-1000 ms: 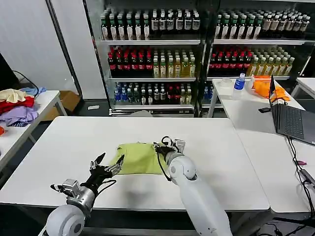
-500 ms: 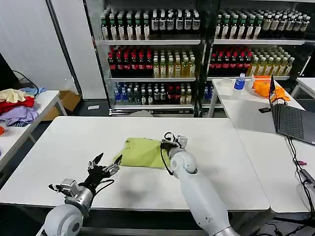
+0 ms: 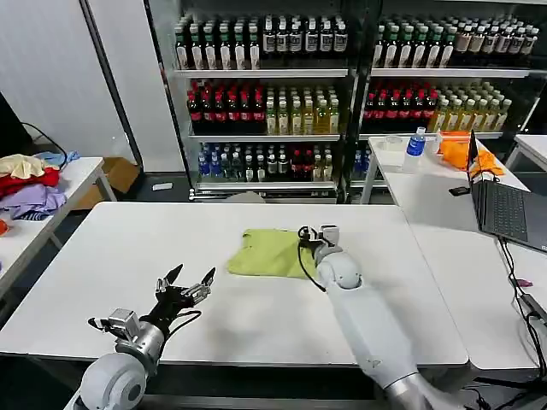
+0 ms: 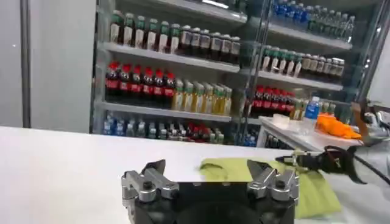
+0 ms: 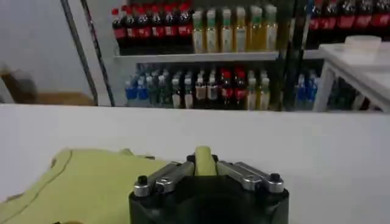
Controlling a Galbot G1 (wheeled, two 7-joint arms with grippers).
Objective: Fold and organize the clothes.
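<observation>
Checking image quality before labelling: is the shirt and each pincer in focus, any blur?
Head view: lime-green shirt evenly lit, sharp. Right wrist view: right pincer soft, shelves behind blurred. Left wrist view: left pincer fairly crisp, shirt edge slightly soft.

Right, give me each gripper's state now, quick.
Left gripper: open, holding nothing, above the table near its front edge.
Right gripper: shut on the lime-green shirt, pinching its edge.

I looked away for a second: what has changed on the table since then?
The right pincer, shut on the green shirt, has dragged it across the table, away from the robot and to its right. The left pincer stayed open near the front edge.
</observation>
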